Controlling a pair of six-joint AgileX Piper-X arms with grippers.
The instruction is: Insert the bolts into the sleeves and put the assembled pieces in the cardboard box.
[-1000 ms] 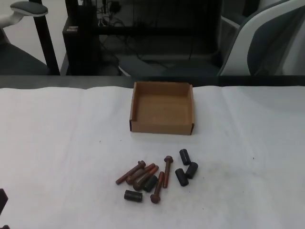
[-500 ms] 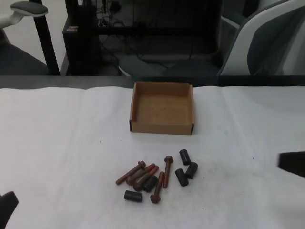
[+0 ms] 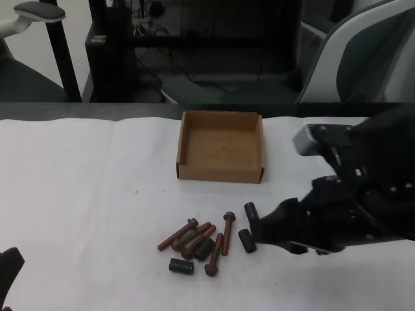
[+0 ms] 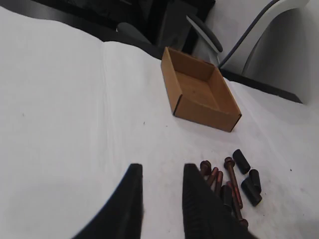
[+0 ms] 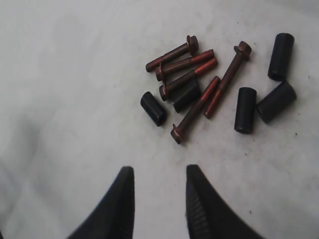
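White bench (image 3: pixel 78 194): five bolts (image 5: pixel 227 72), five sleeves (image 5: pixel 245 109), one box (image 3: pixel 220 173).

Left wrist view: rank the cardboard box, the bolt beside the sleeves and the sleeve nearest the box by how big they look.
1. cardboard box
2. bolt
3. sleeve
The box lies farthest off yet looks largest. The bolt and sleeve lie close together, so their order holds.
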